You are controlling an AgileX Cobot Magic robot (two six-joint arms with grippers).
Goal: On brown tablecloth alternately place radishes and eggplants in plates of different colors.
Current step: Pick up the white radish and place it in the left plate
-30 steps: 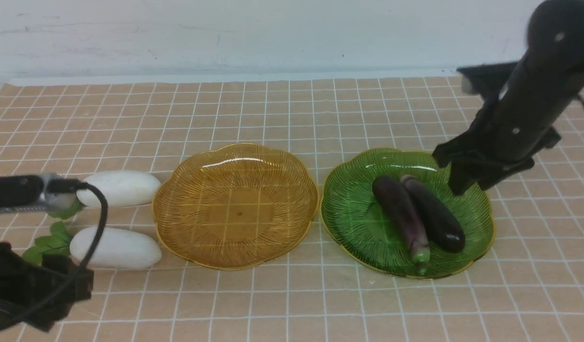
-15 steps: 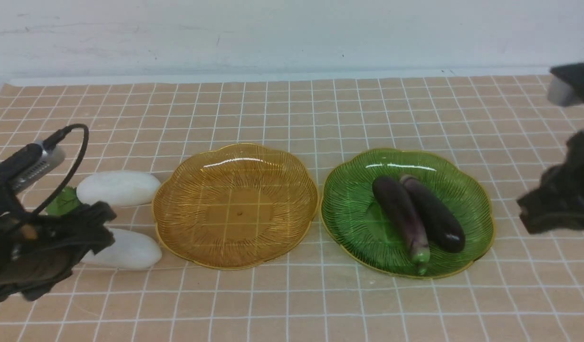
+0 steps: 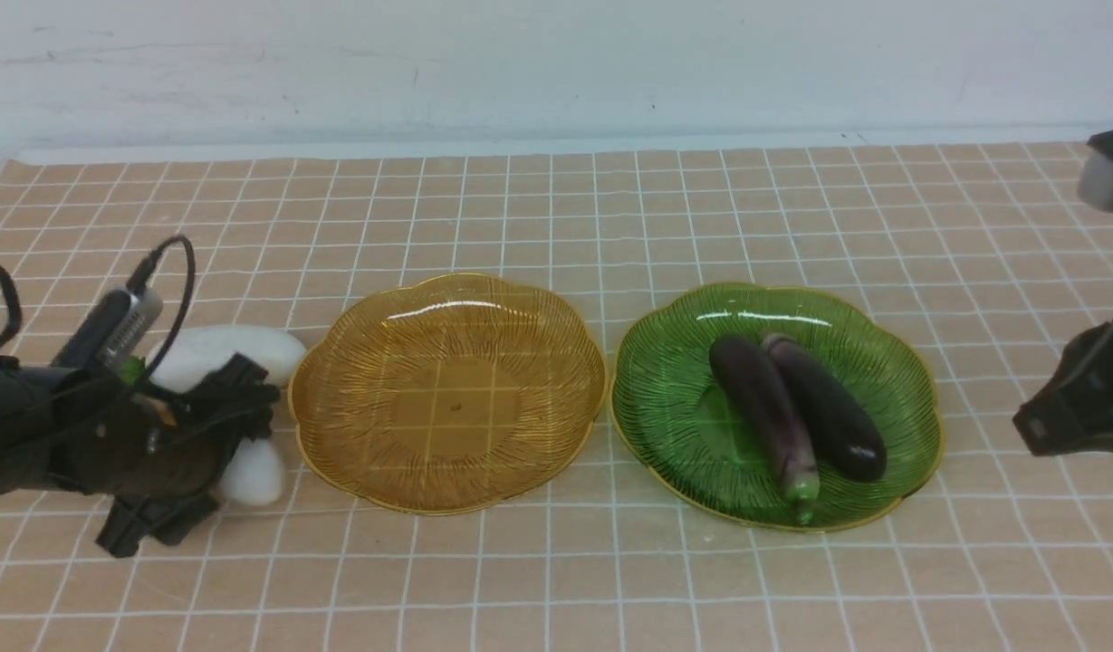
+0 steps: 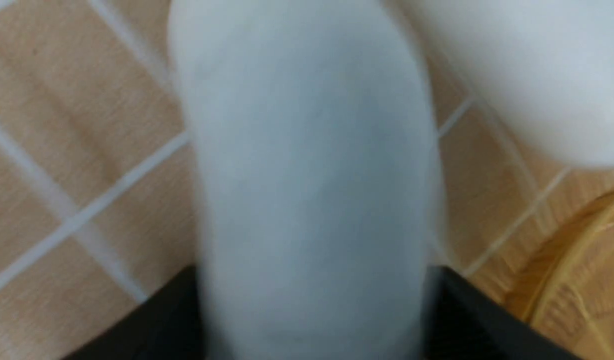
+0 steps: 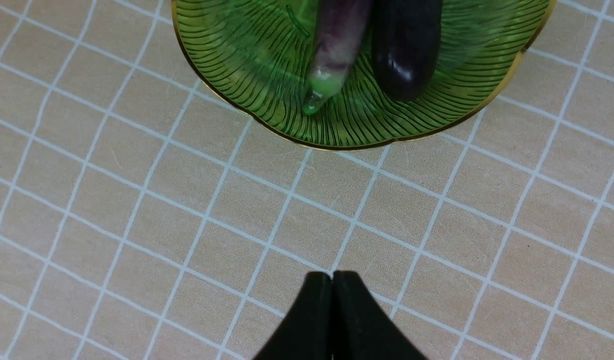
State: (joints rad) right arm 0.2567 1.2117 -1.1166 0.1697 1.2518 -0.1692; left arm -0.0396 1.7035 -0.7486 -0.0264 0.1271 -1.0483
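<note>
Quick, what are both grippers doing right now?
Left gripper: open, jaws on either side of the nearer white radish; whether it is gripped yet, I can't tell.
Right gripper: closed, holding nothing.

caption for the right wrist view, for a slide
Shut right gripper over the white-gridded brown tablecloth, with two dark purple eggplants lying in the green plate.

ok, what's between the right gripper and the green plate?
Bare stretch of tablecloth between the closed right gripper and the green plate, seen in the right wrist view.
</note>
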